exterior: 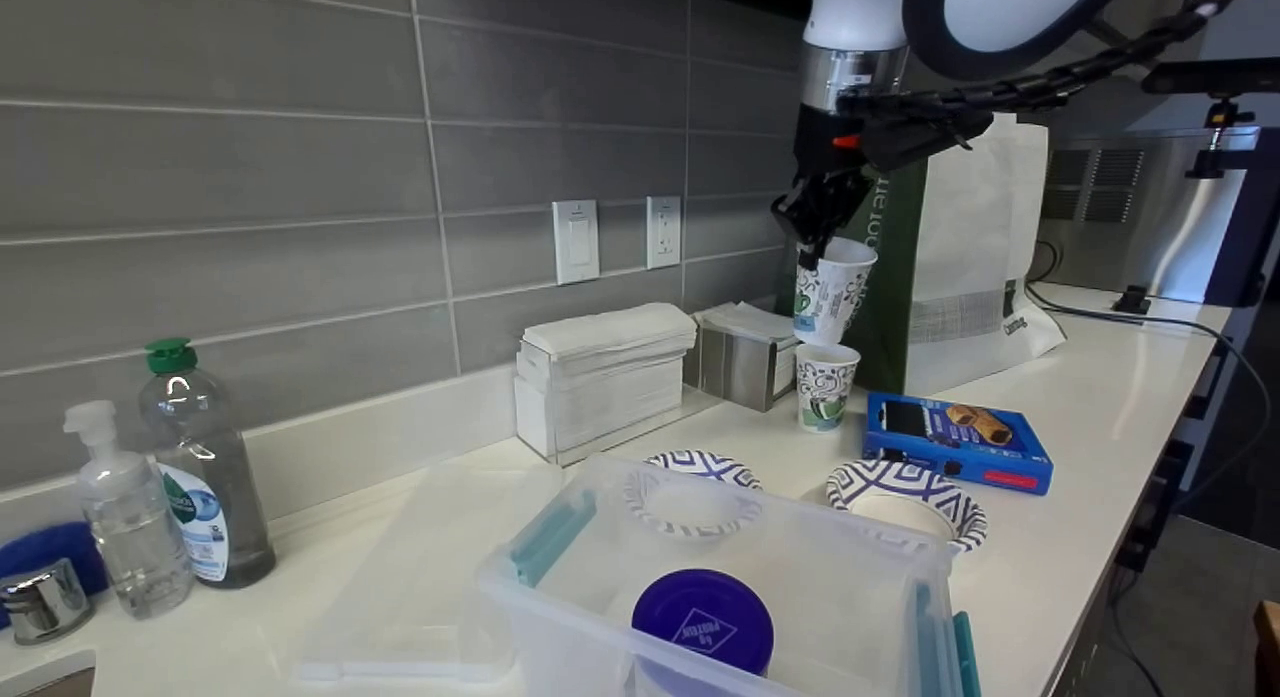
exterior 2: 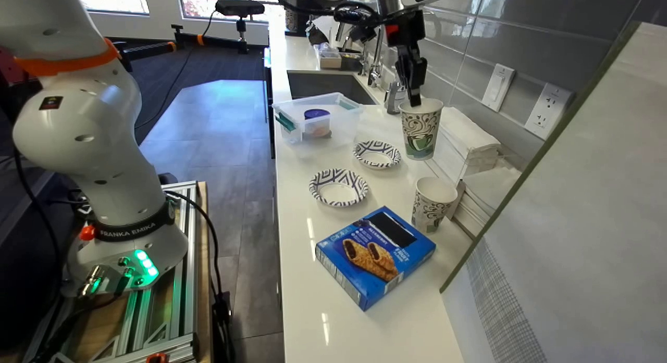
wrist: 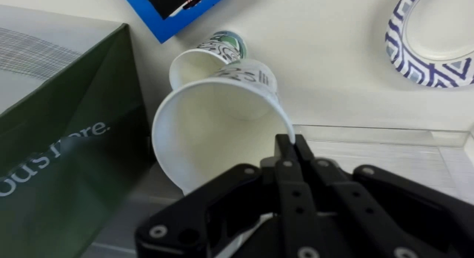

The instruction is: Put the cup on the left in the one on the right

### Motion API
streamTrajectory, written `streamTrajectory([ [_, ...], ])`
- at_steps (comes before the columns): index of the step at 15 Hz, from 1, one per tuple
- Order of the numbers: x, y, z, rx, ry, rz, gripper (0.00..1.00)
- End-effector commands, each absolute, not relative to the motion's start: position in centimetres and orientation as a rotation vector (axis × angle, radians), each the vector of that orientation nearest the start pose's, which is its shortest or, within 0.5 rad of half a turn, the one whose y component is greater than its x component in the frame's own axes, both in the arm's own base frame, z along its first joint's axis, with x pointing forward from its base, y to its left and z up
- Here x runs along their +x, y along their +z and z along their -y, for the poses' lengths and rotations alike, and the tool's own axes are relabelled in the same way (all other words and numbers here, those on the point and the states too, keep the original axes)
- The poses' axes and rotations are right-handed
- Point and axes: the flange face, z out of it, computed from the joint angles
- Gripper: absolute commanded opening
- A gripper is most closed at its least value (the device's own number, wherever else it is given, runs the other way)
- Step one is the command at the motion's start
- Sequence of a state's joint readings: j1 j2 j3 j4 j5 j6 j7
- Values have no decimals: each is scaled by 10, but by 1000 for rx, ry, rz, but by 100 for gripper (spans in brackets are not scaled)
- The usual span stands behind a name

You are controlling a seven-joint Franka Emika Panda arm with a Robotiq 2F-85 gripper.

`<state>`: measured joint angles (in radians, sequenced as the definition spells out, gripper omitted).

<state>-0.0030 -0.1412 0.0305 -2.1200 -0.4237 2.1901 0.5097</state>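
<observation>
Pinching the rim of a paper cup (exterior: 832,302), the claw (wrist: 292,142) held it in the air, apart from and higher than the second cup (exterior 2: 431,207), which stood upright on the surface (exterior 2: 406,324). In an exterior view, a blue box (exterior: 955,442) lay to the right of that cup, a napkin stack (exterior: 615,382) stood to the left, and a clear bin (exterior: 570,617) sat on the near side.

Wrist view: blue box (wrist: 170,23) cut off; lower cup (wrist: 203,63) part-hidden.
</observation>
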Motion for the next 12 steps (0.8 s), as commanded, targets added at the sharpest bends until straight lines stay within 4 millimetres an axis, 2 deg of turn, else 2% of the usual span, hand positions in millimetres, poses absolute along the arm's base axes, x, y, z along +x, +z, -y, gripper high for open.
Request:
streamTrajectory([
  [1,519,493,11,-3454,-559,-533,1],
  [7,519,479,38,-3475,-541,-584,1],
  [12,522,478,65,-3411,-542,-654,1],
])
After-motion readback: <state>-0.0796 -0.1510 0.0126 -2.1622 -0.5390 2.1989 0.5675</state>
